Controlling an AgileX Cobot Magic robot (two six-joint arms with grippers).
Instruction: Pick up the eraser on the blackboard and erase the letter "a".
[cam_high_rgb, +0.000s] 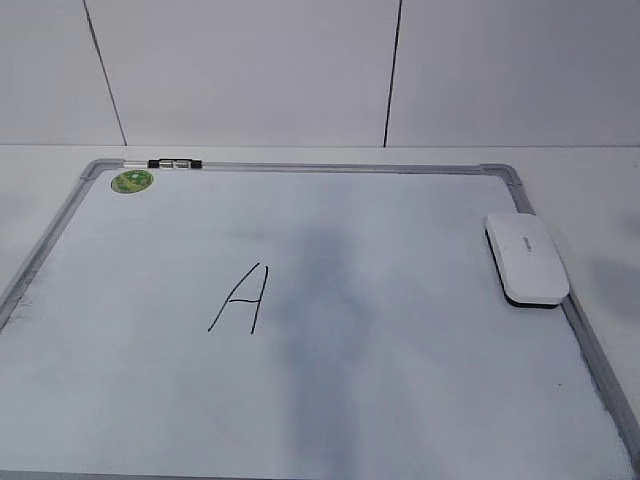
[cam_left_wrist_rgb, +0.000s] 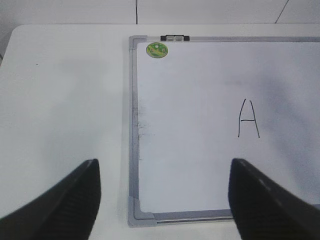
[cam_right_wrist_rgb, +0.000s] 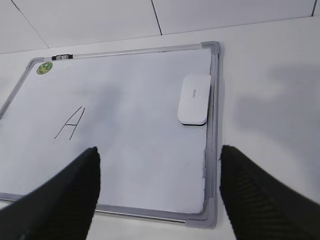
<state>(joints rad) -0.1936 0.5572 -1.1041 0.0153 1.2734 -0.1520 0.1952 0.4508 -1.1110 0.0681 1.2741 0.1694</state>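
The right gripper (cam_right_wrist_rgb: 158, 152) was nearest the camera. Its two black fingers were spread wide apart and held nothing. It hung in the air above the near edge of the big white board with the grey metal frame (cam_right_wrist_rgb: 140, 135).

The left gripper (cam_left_wrist_rgb: 163, 167) was wide apart too, and empty. It hung over the board's left near corner.

The white plastic eraser with rounded corners (cam_right_wrist_rgb: 194, 98) lay flat ahead of the right gripper and a bit to its right. It sat just inside the frame on that side, with its dark underside down on the board. That put it nearer the right gripper than the left one, so the right arm looked like the better one to pick it up. The fingers were probably spread wide so they could fit around it.

Ahead and to the left of the right gripper was a tall black letter "A" (cam_right_wrist_rgb: 70, 123). No small letter "a" showed in any view. A faint grey shadow or reflection lay beside the tall letter.

A round green sticker (cam_right_wrist_rgb: 44, 68) and a small black clip (cam_right_wrist_rgb: 62, 57) sat at the far left corner, well away from both grippers. Nothing stood between the right gripper and the eraser. The frame beside it could get in one finger's way.
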